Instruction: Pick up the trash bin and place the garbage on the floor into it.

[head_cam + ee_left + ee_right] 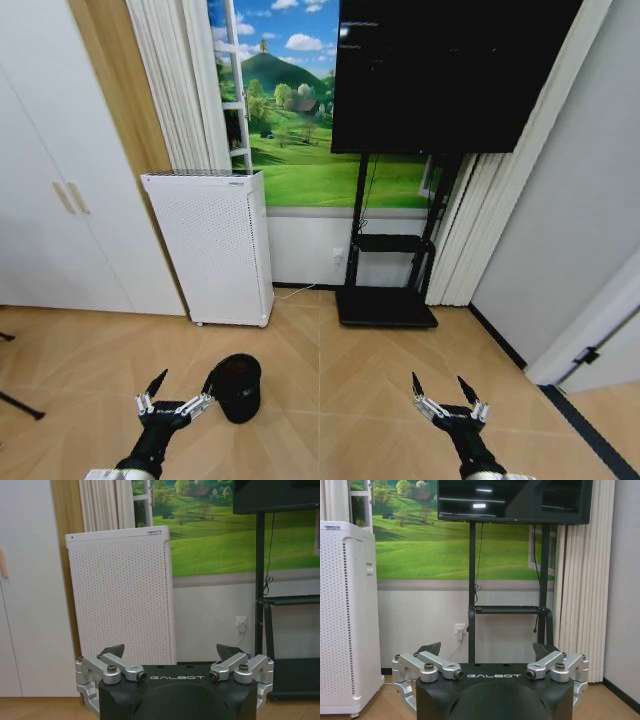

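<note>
The trash bin (238,387), small, black and round, stands upright on the wooden floor in the head view, just right of and slightly beyond my left gripper (180,383). That gripper is open with nothing between its fingers; in the left wrist view the left gripper (172,652) faces the white cabinet. My right gripper (445,386) hovers open and empty over bare floor at the lower right; in the right wrist view the right gripper (489,649) points at the TV stand. The garbage is out of view.
A white perforated cabinet (212,246) stands against the wall behind the bin. A black TV (445,70) on a floor stand (387,305) is at the centre right. White wardrobe doors (50,200) line the left; a wall runs along the right.
</note>
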Controlling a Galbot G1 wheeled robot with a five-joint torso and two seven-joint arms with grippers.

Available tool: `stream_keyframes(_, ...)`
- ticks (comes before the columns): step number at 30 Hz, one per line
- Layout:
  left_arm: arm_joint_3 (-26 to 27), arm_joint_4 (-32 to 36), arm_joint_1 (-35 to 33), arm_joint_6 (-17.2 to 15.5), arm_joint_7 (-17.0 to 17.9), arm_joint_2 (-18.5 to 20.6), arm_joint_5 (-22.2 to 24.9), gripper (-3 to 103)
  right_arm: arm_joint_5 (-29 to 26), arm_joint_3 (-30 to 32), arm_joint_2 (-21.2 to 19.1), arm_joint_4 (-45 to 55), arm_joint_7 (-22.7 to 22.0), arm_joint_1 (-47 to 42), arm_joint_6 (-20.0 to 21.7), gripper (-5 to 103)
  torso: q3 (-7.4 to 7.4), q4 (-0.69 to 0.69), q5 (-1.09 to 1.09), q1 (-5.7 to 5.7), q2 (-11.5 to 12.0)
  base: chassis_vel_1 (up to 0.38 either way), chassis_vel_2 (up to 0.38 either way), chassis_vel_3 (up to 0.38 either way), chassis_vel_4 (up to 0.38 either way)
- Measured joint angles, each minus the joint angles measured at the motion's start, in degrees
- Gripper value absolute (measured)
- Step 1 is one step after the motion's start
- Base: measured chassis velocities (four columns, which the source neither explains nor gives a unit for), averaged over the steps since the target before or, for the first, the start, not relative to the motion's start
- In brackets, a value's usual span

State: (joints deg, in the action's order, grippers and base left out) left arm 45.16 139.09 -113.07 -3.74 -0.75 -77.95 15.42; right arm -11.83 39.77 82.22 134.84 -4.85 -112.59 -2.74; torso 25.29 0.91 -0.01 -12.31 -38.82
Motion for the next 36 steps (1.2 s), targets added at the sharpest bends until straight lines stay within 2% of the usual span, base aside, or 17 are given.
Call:
stream_keyframes(6,0.0,0.0,0.0,0.0,0.0,0.0,0.0,100,0.0,0.0,0.0,0.0,0.0,0.0,0.0,100,0.02,0.03,0.03,-0.02,0.0,0.025,-0.051,-0.13,0.065)
stream_keyframes(15,0.0,0.0,0.0,0.0,0.0,0.0,0.0,100,0.0,0.0,0.0,0.0,0.0,0.0,0.0,100,0.04,0.0,-0.01,-0.09,0.1,-0.135,-0.085,0.167,0.086)
stream_keyframes(24,0.0,0.0,0.0,0.0,0.0,0.0,0.0,100,0.0,0.0,0.0,0.0,0.0,0.0,0.0,100,0.0,0.0,0.04,-0.04,0.1,-0.119,-0.199,0.137,0.198)
stream_keyframes(25,0.0,0.0,0.0,0.0,0.0,0.0,0.0,100,0.0,0.0,0.0,0.0,0.0,0.0,0.0,100,0.0,0.01,-0.02,-0.03,0.1,-0.098,-0.121,0.106,0.132)
stream_keyframes(26,0.0,0.0,0.0,0.0,0.0,0.0,0.0,100,0.0,0.0,0.0,0.0,0.0,0.0,0.0,100,0.0,0.01,0.04,-0.02,0.1,-0.099,-0.121,0.106,0.07)
stream_keyframes(36,0.0,0.0,0.0,0.0,0.0,0.0,0.0,100,0.0,0.0,0.0,0.0,0.0,0.0,0.0,100,0.0,0.01,0.01,-0.04,0.1,0.008,0.006,-0.002,-0.018)
